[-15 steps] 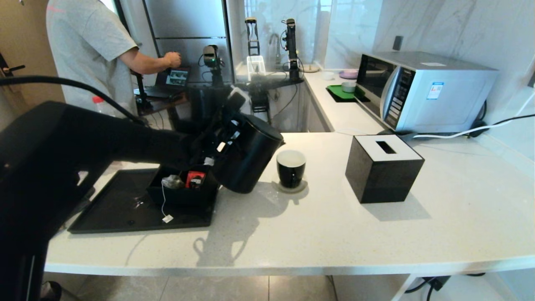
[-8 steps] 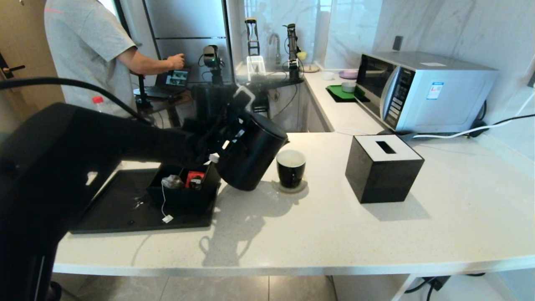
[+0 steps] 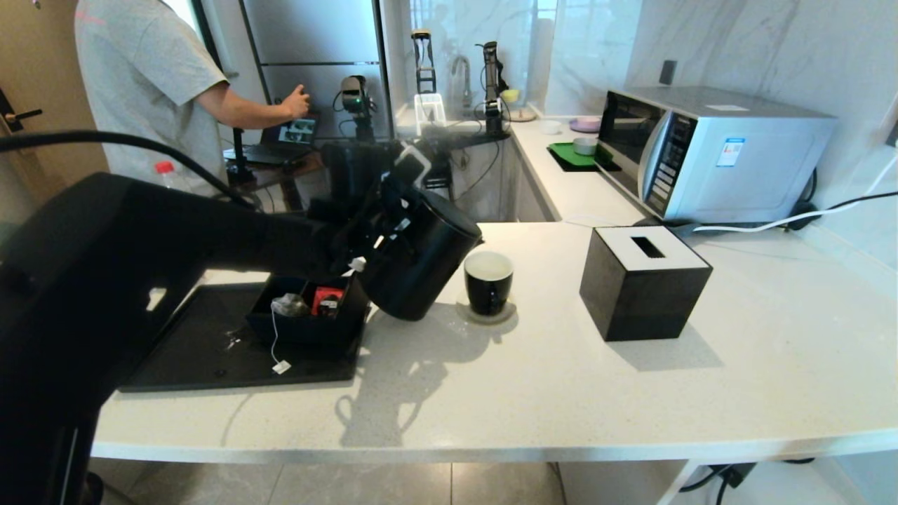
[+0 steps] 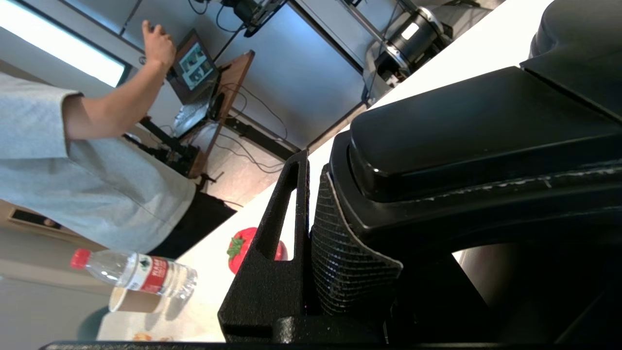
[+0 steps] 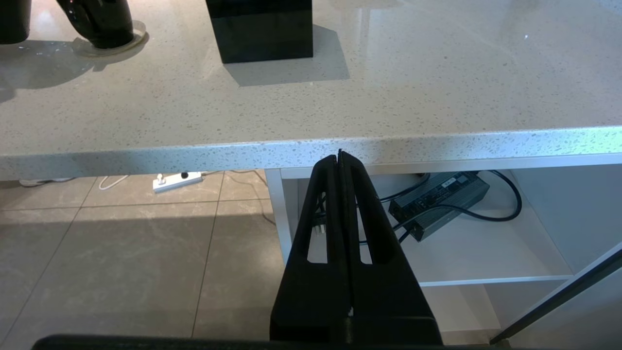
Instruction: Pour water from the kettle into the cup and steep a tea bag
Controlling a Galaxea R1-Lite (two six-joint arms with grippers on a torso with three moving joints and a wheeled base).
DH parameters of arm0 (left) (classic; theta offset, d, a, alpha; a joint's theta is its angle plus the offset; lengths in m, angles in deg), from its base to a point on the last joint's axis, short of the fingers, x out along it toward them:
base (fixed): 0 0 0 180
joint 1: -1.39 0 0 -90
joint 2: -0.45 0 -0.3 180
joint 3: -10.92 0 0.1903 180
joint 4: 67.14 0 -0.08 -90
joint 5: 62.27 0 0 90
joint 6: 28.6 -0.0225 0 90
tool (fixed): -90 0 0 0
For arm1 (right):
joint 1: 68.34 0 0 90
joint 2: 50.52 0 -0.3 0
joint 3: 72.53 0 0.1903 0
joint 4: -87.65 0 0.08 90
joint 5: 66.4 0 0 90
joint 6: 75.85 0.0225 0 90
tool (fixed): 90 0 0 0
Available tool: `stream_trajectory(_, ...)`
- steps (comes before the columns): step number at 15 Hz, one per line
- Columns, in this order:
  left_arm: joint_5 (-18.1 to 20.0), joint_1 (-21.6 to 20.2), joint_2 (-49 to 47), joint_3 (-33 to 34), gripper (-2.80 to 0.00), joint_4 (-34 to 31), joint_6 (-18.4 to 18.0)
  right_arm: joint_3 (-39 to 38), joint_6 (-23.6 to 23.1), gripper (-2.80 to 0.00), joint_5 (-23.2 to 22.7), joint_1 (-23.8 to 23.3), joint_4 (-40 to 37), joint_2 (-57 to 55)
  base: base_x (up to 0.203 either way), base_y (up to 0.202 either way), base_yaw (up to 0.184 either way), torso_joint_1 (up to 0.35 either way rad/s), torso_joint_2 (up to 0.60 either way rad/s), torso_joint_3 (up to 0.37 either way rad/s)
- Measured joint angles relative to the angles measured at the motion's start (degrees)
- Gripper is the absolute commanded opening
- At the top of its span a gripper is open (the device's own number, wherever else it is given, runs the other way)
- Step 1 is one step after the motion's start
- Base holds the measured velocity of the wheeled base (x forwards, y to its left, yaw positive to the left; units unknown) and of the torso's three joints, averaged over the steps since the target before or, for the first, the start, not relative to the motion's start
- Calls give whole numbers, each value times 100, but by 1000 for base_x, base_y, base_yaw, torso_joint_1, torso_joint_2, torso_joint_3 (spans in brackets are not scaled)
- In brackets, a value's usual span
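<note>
The matte black kettle [image 3: 419,261] hangs tilted over the counter, its spout edge just left of the rim of the cup [image 3: 489,279]. My left gripper [image 3: 382,223] is shut on the kettle's loop handle [image 4: 481,131]; one ribbed pad [image 4: 340,262] presses against it. The small black cup, white inside, stands on a round coaster [image 3: 491,315]. The tea bag [image 3: 286,304] lies in a small black box, and its string runs down to the paper tag [image 3: 281,367] on the tray. My right gripper [image 5: 340,156] is shut and empty, parked below the counter's front edge.
A black tray [image 3: 182,358] holds the box with a red packet [image 3: 327,298]. A black tissue box [image 3: 644,282] stands right of the cup, with a microwave [image 3: 708,151] behind it. A person [image 3: 140,91] works at back left. A clear bottle [image 4: 136,274] and a paper cup [image 4: 127,301] sit nearby.
The kettle has kept its height and shifted slightly toward the cup, still tilted. My left arm moved with it. The right arm has stayed put.
</note>
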Motion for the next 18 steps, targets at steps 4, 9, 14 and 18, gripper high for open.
stream_trajectory(4, 2, 4, -9, -2, -280, 0, -152, -2, 2, -280, 0, 0, 0, 0, 0, 0, 0, 0, 0, 0)
stream_trajectory(9, 6, 4, -55, -133, -280, -6, -386, 2, 2, -280, -1, 0, -3, 0, 0, 0, 0, 0, 0, 0)
stream_trajectory(14, 9, 24, -106, -217, -280, -5, -533, 2, -1, -280, -2, -1, -2, 0, 0, 0, 0, 0, 0, 0)
stream_trajectory(18, 16, 41, -118, -235, -280, -9, -689, 2, 0, -280, 2, 0, -2, 0, 0, 0, 0, 0, 0, 0)
